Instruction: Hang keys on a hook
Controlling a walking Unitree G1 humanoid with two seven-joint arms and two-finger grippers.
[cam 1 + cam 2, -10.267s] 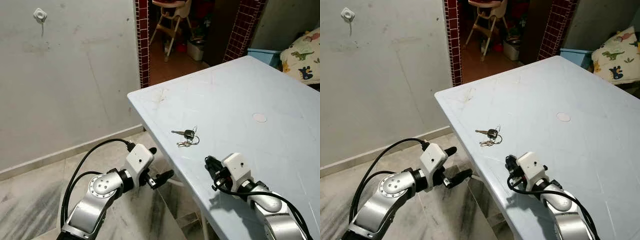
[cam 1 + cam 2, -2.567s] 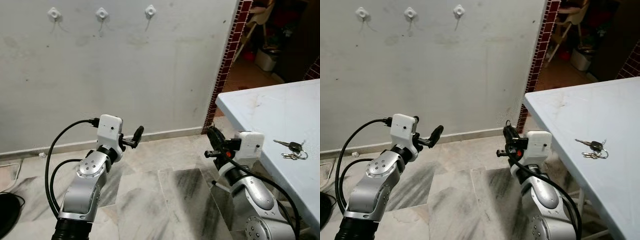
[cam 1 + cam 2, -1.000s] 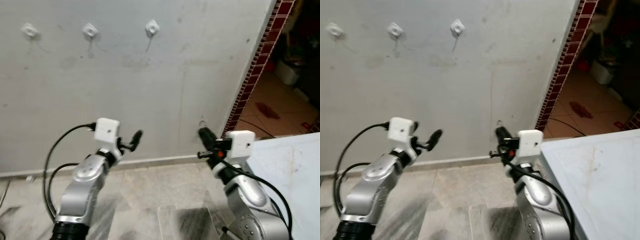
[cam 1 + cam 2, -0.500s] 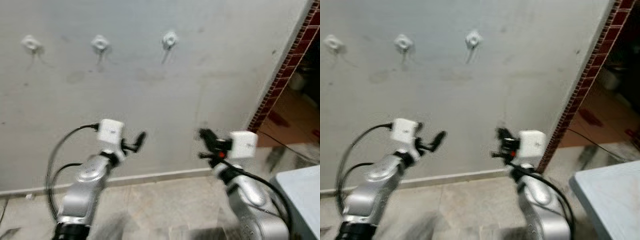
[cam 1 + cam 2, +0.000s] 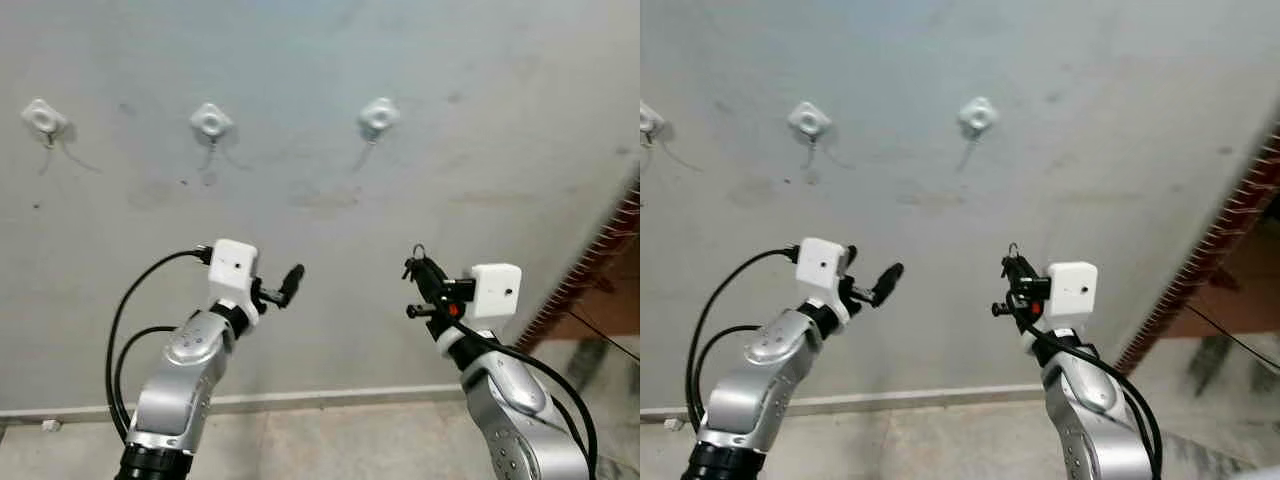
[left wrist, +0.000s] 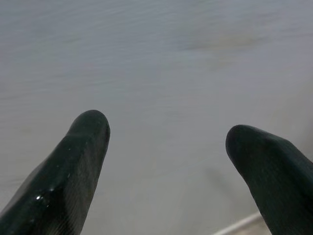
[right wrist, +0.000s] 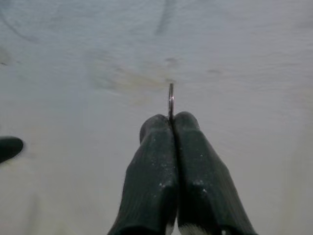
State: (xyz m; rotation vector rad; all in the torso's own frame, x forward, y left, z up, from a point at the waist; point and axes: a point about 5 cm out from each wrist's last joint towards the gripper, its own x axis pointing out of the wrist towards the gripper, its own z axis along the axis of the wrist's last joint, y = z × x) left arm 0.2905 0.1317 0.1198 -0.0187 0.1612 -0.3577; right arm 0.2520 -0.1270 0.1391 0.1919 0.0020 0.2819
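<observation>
Three white hooks are fixed in a row on the grey wall: the left hook [image 5: 42,118], the middle hook [image 5: 211,122] and the right hook [image 5: 378,116]. My right gripper [image 5: 416,268] is raised below and to the right of the right hook, still some way off the wall. It is shut on a thin metal key ring [image 7: 170,99], which sticks up between the fingertips [image 7: 157,125]; any keys on it are hidden. My left gripper [image 5: 285,286] is held up below the middle hook, open and empty, with its fingers [image 6: 83,142] wide apart.
The red-brown tiled edge of a doorway [image 5: 600,260] runs down the right side. A pale skirting strip [image 5: 300,400] joins the wall to the marble floor below. A black cable [image 5: 125,310] loops off my left arm.
The camera has moved nearer the wall and tilted up, so the hooks look larger and the table corner has left the picture. Both arms keep their raised pose.
</observation>
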